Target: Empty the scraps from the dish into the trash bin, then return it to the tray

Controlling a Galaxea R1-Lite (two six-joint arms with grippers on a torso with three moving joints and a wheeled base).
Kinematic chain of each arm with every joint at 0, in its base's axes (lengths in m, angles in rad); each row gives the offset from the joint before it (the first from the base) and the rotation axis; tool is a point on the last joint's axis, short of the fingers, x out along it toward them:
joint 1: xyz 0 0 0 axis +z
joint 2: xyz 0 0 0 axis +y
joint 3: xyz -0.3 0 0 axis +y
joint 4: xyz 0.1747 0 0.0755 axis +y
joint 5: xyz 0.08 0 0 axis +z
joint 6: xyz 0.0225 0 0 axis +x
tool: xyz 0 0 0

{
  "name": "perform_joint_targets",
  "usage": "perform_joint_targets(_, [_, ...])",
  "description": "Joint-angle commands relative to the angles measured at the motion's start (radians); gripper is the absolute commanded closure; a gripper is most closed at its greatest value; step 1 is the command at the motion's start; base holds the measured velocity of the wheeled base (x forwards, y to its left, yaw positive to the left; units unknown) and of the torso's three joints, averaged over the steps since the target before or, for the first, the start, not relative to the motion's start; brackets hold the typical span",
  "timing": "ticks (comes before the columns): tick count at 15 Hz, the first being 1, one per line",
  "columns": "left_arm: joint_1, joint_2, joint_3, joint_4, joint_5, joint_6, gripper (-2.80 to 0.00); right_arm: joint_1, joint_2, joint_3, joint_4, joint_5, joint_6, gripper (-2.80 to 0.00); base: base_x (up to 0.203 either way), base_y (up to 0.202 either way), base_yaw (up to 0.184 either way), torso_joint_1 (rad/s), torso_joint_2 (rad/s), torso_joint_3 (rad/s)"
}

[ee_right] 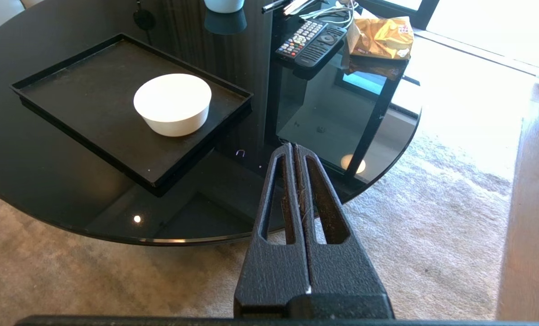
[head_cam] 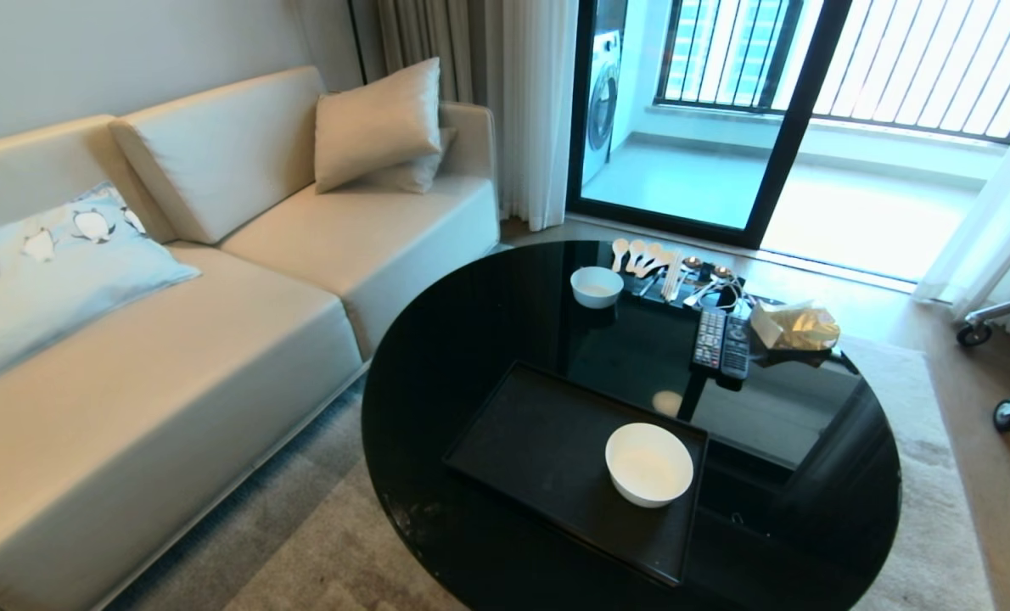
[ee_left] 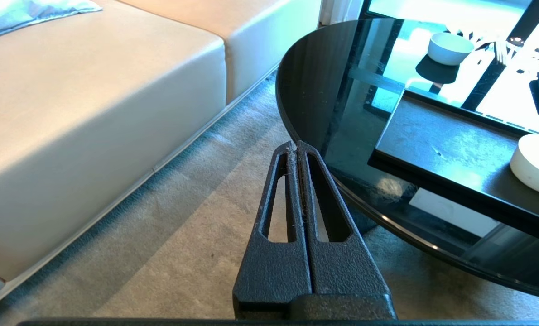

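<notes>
- While the dish (head_cam: 648, 463) sits on the tray (head_cam: 522, 441) looking empty, you seem at the end: no scraps show.
- Your right gripper (ee_right: 295, 147) hangs off the table's edge, fingers pressed together, holding nothing.
- Your left gripper (ee_left: 295, 145) is likewise closed over the carpet.
- No trash bin is visible; nothing further seems needed.
</notes>
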Motion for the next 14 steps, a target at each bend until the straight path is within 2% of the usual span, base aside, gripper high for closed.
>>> perform_joint_targets(1, [0.000,0.000,0.000,0.000,0.001,0.000,0.00,0.000,0.000,0.000,0.000,0.001,-0.001,0.00,0.000,0.000,0.000,0.000,0.00,0.000])
perform_joint_targets(14, [0.000,0.000,0.000,0.000,0.001,0.000,0.00,0.000,0.000,0.000,0.002,-0.001,-0.002,0.00,0.000,0.000,0.000,0.000,0.00,0.000])
